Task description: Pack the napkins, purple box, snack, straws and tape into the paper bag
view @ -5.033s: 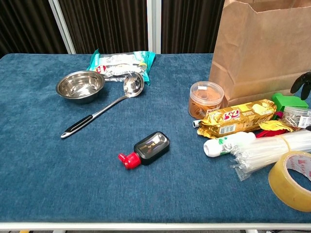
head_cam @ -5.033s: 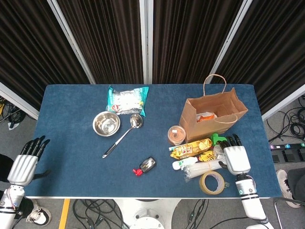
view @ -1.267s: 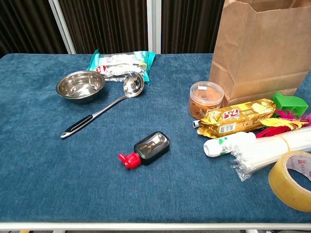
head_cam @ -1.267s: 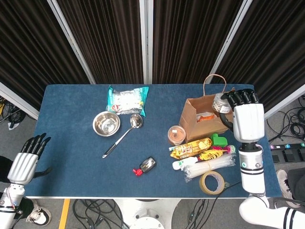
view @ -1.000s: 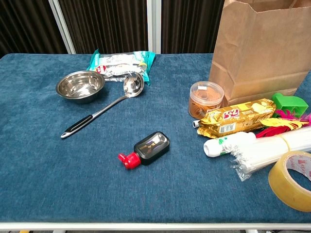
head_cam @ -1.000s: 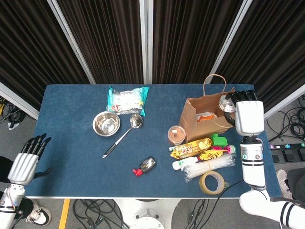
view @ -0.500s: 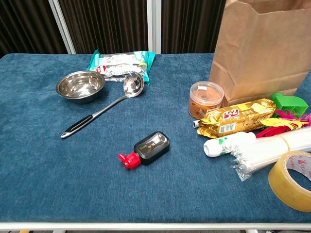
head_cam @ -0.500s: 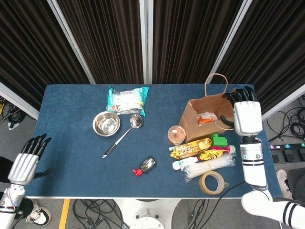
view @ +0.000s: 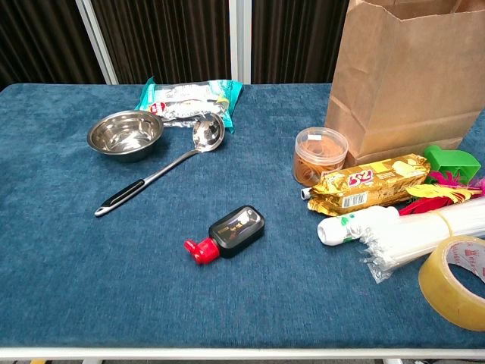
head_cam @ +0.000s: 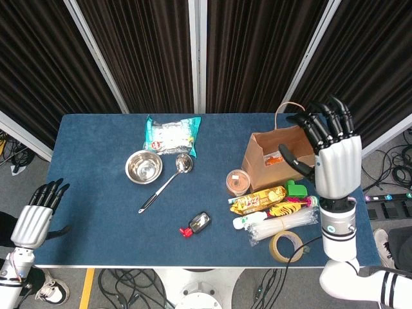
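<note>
Head view: right hand point(head_cam: 335, 161) raised above the far side of the bag point(head_cam: 278, 158), fingers spread, holding nothing; left hand point(head_cam: 32, 219) off the table's near-left corner, fingers straight, empty. Just below the right hand lie the snack point(head_cam: 259, 200), straws point(head_cam: 283, 225) and tape point(head_cam: 286, 246); napkins point(head_cam: 172, 134) lie well to its left. Chest view: neither hand shows; bag point(view: 409, 76) stands upright, with snack point(view: 371, 182), straws point(view: 420, 236) and tape point(view: 455, 282) in front of it. The snack looks light, its foil slippery and crushable: pinch it across the middle. The straws, bagged and limp, probably need a mid-bundle grasp; the stiff tape ring, by its rim
</note>
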Motion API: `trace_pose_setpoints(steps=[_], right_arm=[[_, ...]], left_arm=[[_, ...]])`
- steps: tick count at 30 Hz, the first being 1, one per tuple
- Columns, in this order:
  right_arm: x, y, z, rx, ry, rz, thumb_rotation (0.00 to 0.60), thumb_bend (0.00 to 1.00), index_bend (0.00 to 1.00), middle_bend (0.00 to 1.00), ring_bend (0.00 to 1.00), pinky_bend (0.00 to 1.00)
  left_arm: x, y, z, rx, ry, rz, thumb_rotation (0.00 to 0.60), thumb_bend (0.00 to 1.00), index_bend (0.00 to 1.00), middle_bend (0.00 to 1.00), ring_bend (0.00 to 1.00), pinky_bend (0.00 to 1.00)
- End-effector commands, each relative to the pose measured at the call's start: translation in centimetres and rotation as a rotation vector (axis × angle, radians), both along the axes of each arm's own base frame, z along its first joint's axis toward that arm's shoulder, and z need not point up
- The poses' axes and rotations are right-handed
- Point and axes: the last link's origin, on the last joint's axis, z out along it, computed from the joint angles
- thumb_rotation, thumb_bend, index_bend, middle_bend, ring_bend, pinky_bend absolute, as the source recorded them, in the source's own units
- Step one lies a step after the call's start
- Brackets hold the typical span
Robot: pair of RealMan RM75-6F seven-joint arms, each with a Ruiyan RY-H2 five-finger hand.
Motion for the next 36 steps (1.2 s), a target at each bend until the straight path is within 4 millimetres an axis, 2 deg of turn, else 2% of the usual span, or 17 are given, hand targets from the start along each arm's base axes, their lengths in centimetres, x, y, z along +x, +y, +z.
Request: trace_pose_setpoints(steps=[1,3,6,11,15,21,26,30,36], right_arm=[[0.1,2.9,-2.3,0.183,0.050,0.071,0.600,0.06,0.36,0.43,0.24,0.16],[-1.1,4.0,-4.0,0.312,0.115,0.042,0.600,0.06,0.36,0.43,0.24,0.16],[-3.2,4.7,-6.0,0.451,0.258,-0.018,0.600,0.06,0.36,0.43,0.24,0.16],[-6.7,5.0,-7.4,0.575,0.487,-0.128,0.600,0.06,0.36,0.42,0.24,0.16],[-9.5,5.7,-7.6,0.632,0.614,-0.239,0.600,0.06,0.36,0.43,0.24,0.16],[-14.7,7.3,-8.3,0.682,0.682,-0.423,0.600,0.06,0.36,0.43,0.24,0.17],[-18.6,7.3,-9.1,0.664,0.675,-0.493,0.600,0.05,0.36,0.43,0.24,0.17],[-20.5,7.1,-9.6,0.668,0.689,-0.504,0.600,0.05,0.36,0.41,0.22,0.15],[-21.9,6.5,-10.7,0.670,0.727,-0.454,0.600,0.04,0.32,0.37,0.18,0.09]], left_arm=[[0.0,0.0,-0.1,-0.003,0.000,0.000,0.600,0.16,0.06,0.01,0.00,0.11],[0.1,0.0,-0.1,-0.007,0.002,-0.001,0.600,0.16,0.06,0.01,0.00,0.11],[0.0,0.0,-0.2,-0.010,0.003,0.001,0.600,0.16,0.06,0.01,0.00,0.11],[-0.1,0.0,-0.2,-0.012,0.002,0.006,0.600,0.16,0.06,0.01,0.00,0.11],[0.0,-0.1,-0.3,-0.015,-0.001,0.006,0.600,0.16,0.06,0.01,0.00,0.11],[-0.1,-0.5,-0.5,-0.023,0.001,0.007,0.600,0.16,0.06,0.01,0.00,0.11],[-0.2,-0.6,-0.5,-0.017,-0.003,0.003,0.600,0.16,0.06,0.01,0.00,0.11],[-0.1,-0.5,-0.5,-0.015,0.000,-0.002,0.600,0.16,0.06,0.01,0.00,0.11],[-0.3,-0.7,-0.8,-0.019,0.007,-0.001,0.600,0.16,0.06,0.01,0.00,0.11]])
